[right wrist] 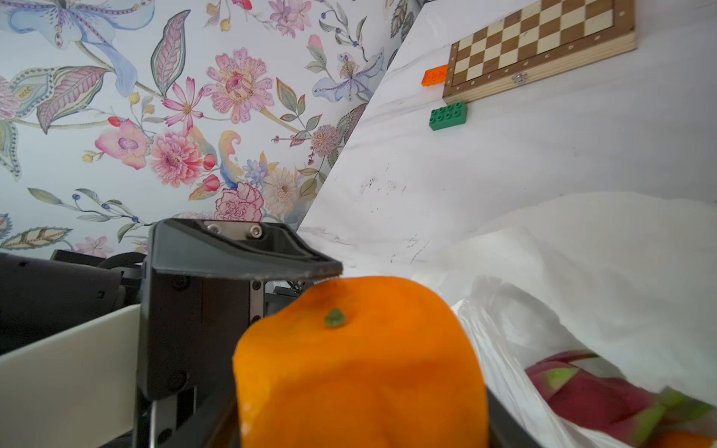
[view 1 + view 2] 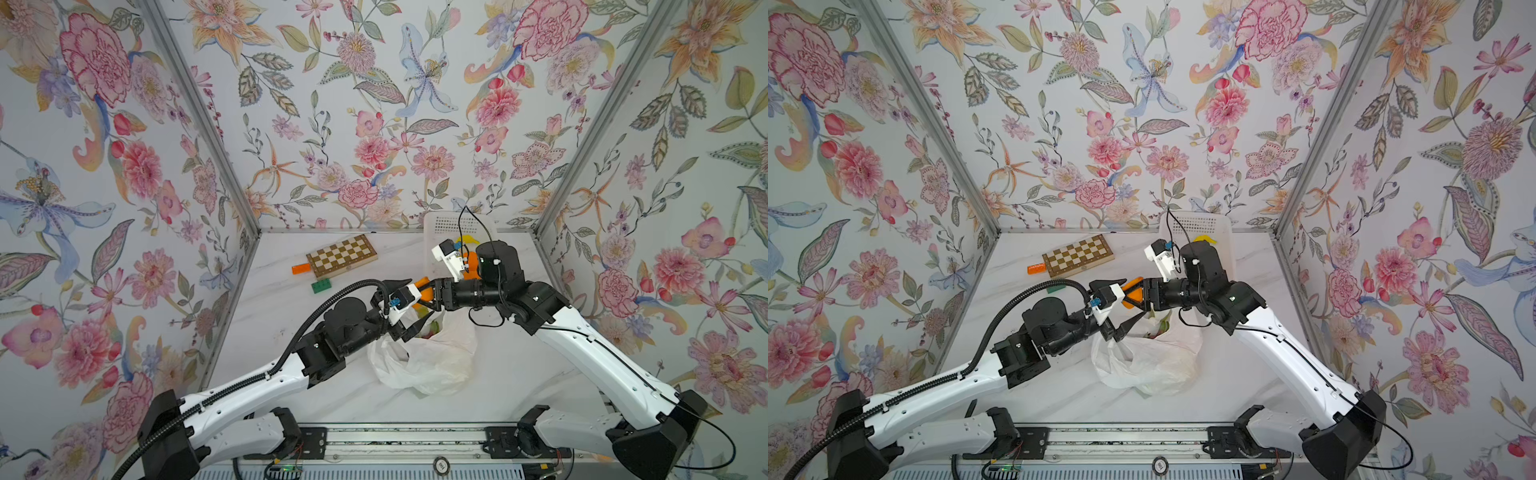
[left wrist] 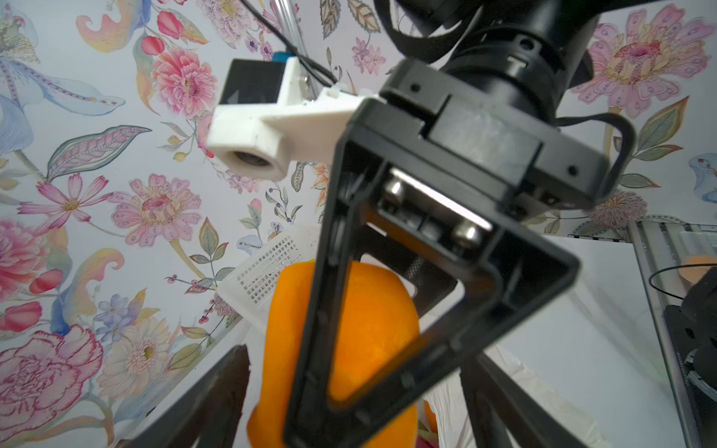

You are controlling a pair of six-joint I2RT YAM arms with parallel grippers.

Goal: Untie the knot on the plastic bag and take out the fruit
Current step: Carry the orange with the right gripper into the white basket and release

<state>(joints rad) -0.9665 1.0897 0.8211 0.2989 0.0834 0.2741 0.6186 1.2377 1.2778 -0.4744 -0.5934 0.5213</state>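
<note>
A wooden chessboard (image 2: 341, 254) lies on the marble counter (image 2: 270, 299). An orange brick (image 2: 300, 269) sits just beside it, a green brick (image 2: 322, 286) near, and a white perforated basket (image 2: 449, 224) stands behind.

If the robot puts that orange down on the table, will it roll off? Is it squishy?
The orange is roundish, so it would probably roll on the smooth table. Its sides look flattened between the fingers of the right gripper, so it is likely soft and light.

Strip of bench (image 2: 353, 409) along front edge bare, free passage. Centre blocked: plastic bag (image 2: 432, 361), left arm (image 2: 249, 382) and right arm (image 2: 602, 357) meeting above it, orange (image 2: 424, 293) between. Back-left: chessboard (image 2: 341, 254), orange block (image 2: 300, 269) and green block (image 2: 321, 286) just beside it. Back-right corner filled by basket (image 2: 449, 224). Bare gap along back edge between chessboard and basket.
</note>
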